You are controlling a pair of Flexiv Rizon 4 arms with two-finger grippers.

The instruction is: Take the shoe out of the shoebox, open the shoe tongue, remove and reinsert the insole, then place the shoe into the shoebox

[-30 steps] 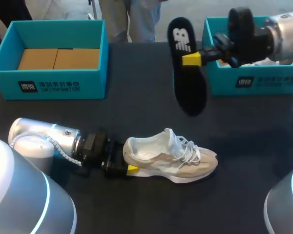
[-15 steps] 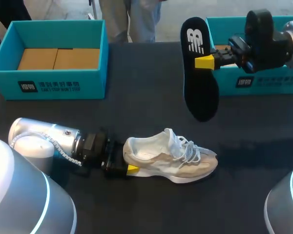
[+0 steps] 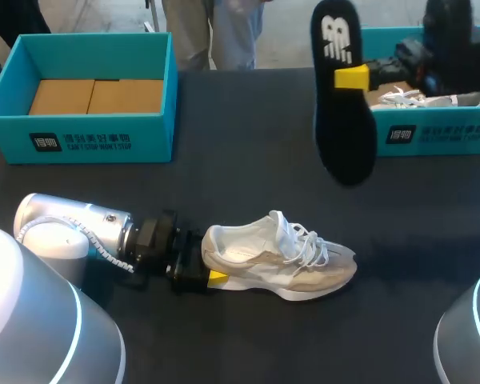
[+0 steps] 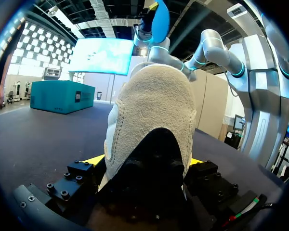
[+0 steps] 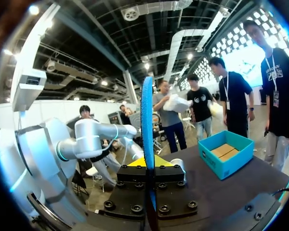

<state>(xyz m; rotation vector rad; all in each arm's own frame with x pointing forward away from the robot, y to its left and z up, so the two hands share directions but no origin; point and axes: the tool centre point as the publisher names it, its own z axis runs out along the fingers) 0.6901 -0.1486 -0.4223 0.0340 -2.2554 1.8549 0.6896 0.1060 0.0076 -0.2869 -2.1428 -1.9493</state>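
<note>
- The insole (image 3: pixel 342 88) has shifted to the right and farther back over the last second. It now hangs against the left end of the right shoebox (image 3: pixel 436 134) in the head view, no longer over the bare middle of the table (image 3: pixel 240 168).
- The right arm has drawn back to the right with it, so less of the arm shows.
- The shoe (image 3: pixel 280 256) and the left gripper (image 3: pixel 210 262) lie where they did before.
- The right gripper (image 3: pixel 350 78) is clamped on the insole, one finger on each face, gripping it near the heel end.
- The insole hangs upright above the table, logo end up and toe end down. The right wrist view shows it edge-on between the fingers.
- The shoe stands on its sole on the near middle of the table, toe to the right and laces loose.
- The left gripper's jaws are pressed on either side of the shoe's heel. The left wrist view shows the heel filling the space between the two yellow tips.
- The left shoebox (image 3: pixel 88 144), at the far left, holds flat brown cardboard (image 3: pixel 96 96).
- The right shoebox, at the far right, holds a white shoe (image 3: pixel 408 98).
</note>
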